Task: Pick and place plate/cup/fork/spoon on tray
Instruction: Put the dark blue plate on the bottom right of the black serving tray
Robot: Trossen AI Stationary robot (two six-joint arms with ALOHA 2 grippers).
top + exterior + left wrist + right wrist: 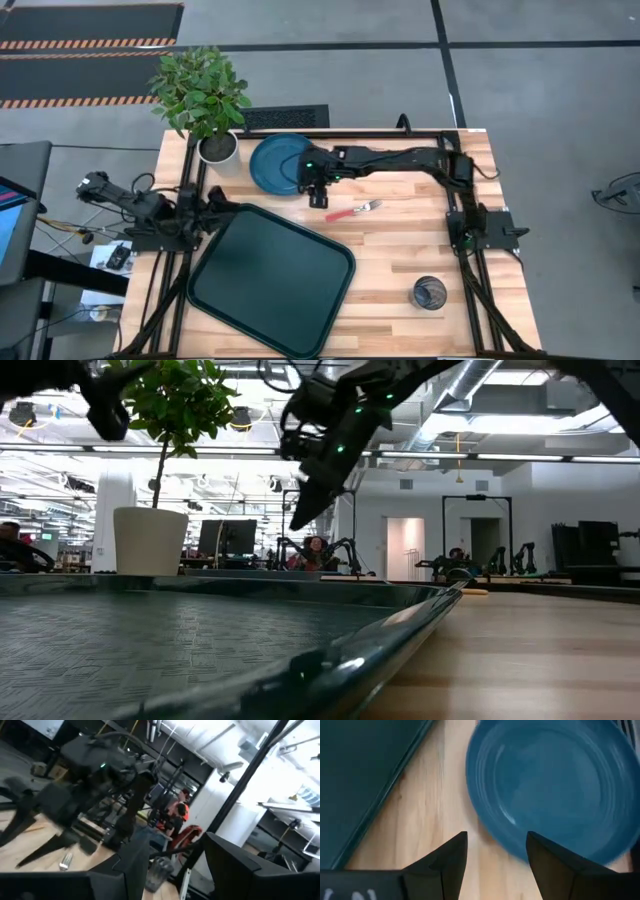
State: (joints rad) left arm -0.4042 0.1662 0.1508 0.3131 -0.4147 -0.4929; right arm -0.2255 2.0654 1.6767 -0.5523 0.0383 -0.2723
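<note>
Hovering right gripper [496,851] beside round (glossy) plate [555,785]

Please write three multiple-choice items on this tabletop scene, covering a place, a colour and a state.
1. Where does the cup stand?
A. on the bare table, on the right arm's side
B. on the tray
C. on the plate

2. What colour is the fork's handle?
A. green
B. pink-red
C. white

3. How is the right gripper?
A. shut on the fork
B. shut on the cup
C. open, holding nothing

Answers: 1 A, the high view shows it on wood, apart from the tray. 2 B, seen from above. 3 C, the right wrist view shows its fingers spread over the plate's rim.
</note>
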